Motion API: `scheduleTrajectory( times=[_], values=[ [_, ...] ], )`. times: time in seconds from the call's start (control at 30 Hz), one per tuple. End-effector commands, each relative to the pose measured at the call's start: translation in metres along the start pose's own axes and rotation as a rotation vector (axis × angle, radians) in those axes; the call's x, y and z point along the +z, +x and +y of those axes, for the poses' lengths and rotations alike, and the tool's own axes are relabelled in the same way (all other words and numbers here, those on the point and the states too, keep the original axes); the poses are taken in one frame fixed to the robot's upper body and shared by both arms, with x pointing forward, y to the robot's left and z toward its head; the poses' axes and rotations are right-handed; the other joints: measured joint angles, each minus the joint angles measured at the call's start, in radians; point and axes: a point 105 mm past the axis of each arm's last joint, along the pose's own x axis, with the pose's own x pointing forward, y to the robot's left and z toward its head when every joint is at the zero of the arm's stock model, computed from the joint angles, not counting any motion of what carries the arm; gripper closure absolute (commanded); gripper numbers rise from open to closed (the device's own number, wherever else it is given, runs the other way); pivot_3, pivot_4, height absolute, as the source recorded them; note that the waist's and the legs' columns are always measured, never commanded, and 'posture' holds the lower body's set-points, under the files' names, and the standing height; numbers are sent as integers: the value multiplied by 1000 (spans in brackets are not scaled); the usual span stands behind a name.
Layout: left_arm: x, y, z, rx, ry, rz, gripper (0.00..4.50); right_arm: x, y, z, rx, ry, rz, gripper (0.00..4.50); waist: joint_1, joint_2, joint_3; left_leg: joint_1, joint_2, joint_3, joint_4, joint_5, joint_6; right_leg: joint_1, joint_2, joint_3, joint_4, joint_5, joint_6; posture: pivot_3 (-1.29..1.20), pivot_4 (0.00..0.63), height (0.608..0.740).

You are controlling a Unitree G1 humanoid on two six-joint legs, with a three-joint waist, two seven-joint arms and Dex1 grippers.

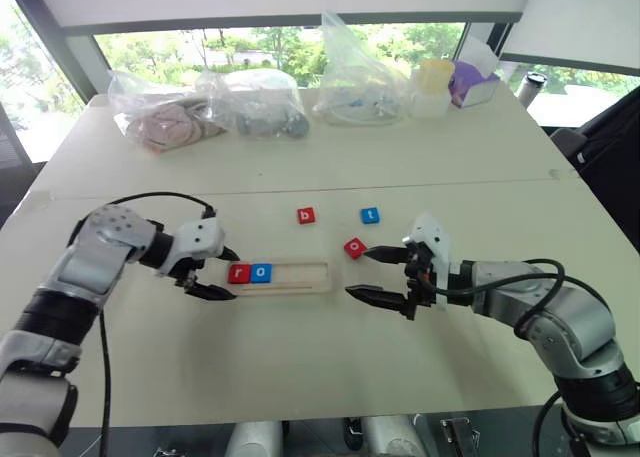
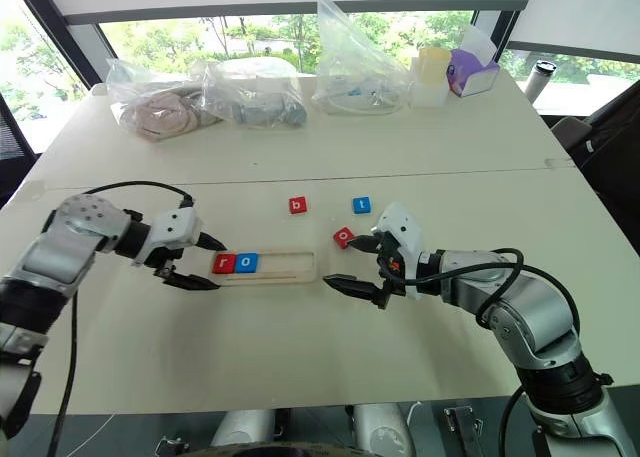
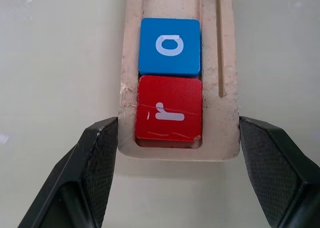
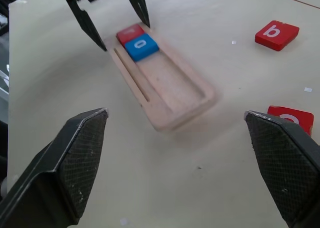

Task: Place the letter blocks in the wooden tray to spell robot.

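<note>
the counter (image 1: 300,347) carries the wooden tray (image 1: 300,276), with the red r block (image 1: 239,273) and blue o block (image 1: 261,272) seated at its left end, touching. the left tool (image 1: 213,274) straddles that end, released, gripping nothing. the right tool (image 1: 372,273) hovers released near the tray's other end, just beside the red o block (image 1: 355,247). the red b block (image 1: 306,215) and blue t block (image 1: 370,215) lie loose beyond the tray. two letters are in; the next move probably calls for fetching the b and seating it against the blue o.
</note>
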Motion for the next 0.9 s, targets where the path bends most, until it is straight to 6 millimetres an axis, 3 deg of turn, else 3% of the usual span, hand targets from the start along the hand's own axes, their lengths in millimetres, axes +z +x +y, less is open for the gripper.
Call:
scheduleTrajectory(
  times=[0.03,0.17,0.3,0.4,0.47,0.5,0.63,0.77,0.9],
  values=[
    [1,1,0,-11,11,9,36,10,-4,3,-15,-33,-38,0,-1,-1,0,0,0,0,0,0,0,0,0,0,0,0,0,0,150,740],
    [-3,4,-4,-14,15,20,36,11,-5,-1,-38,-39,-49,0,0,-1,0,0,0,0,0,0,0,0,0,0,0,0,0,0,150,740],
    [-3,-5,-1,43,24,34,36,32,3,-27,-189,-72,-115,0,-4,-1,0,1,0,0,0,0,0,0,0,0,1,0,0,0,150,740],
    [5,-36,7,113,-13,21,36,62,27,-41,-281,-90,-152,0,-15,-3,1,1,0,0,1,0,0,-1,0,1,3,0,-1,0,150,740],
    [8,-50,7,131,-35,30,36,70,43,-44,-305,-53,-142,0,-23,-4,2,0,1,-1,1,0,0,-3,1,1,6,1,-1,0,150,740],
    [9,-56,6,135,-45,35,36,73,61,-46,-322,-5,-134,0,-24,-5,2,1,1,-1,1,0,0,-4,1,1,8,0,-1,0,150,740],
    [9,-86,-12,148,-203,2,36,71,106,-45,-357,76,-69,0,-32,-6,1,0,0,0,-2,0,0,-10,0,2,16,-2,-6,0,150,740],
    [14,-112,2,401,-300,-131,36,50,141,-57,-450,168,20,0,-29,-8,2,-2,0,-1,-2,0,1,-11,-1,1,16,-3,-6,0,150,740],
    [26,-108,-3,517,-344,-244,36,51,161,-58,-473,186,27,0,-30,-10,3,-1,0,0,-1,0,1,-10,-2,2,16,-2,-6,0,150,740]
  ],
)
